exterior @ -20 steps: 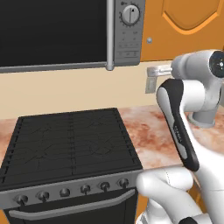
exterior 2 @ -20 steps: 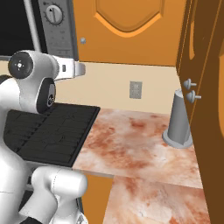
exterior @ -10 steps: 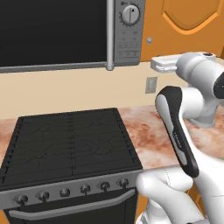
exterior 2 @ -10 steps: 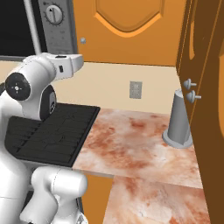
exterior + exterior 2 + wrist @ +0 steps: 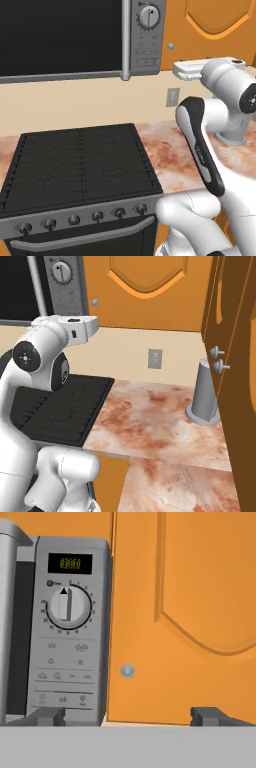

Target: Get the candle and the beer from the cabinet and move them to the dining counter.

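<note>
The cabinet (image 5: 190, 612) is the orange wall cupboard with an arched raised-panel door (image 5: 150, 291), and the door is shut. A small grey knob (image 5: 127, 671) sits near the door's lower left corner, also seen on the cabinet (image 5: 220, 20) in the left base view. My gripper (image 5: 129, 717) faces the door just below the knob, open, with its fingertips (image 5: 50, 716) wide apart and nothing between them. The white hand (image 5: 187, 70) is held up at about knob height, short of the door. Candle and beer are hidden behind the shut door. The dining counter is out of view.
A steel microwave (image 5: 65, 632) hangs directly left of the cabinet. Below are a black stove (image 5: 75, 165) and a marbled counter (image 5: 150, 421) with a grey canister (image 5: 204, 393) at its right end. A tall orange cupboard (image 5: 235, 356) with two knobs walls the right side.
The hand has risen a little toward the cabinet door's lower edge, and the arm's wrist joints have dropped lower behind it. The door stays shut.
</note>
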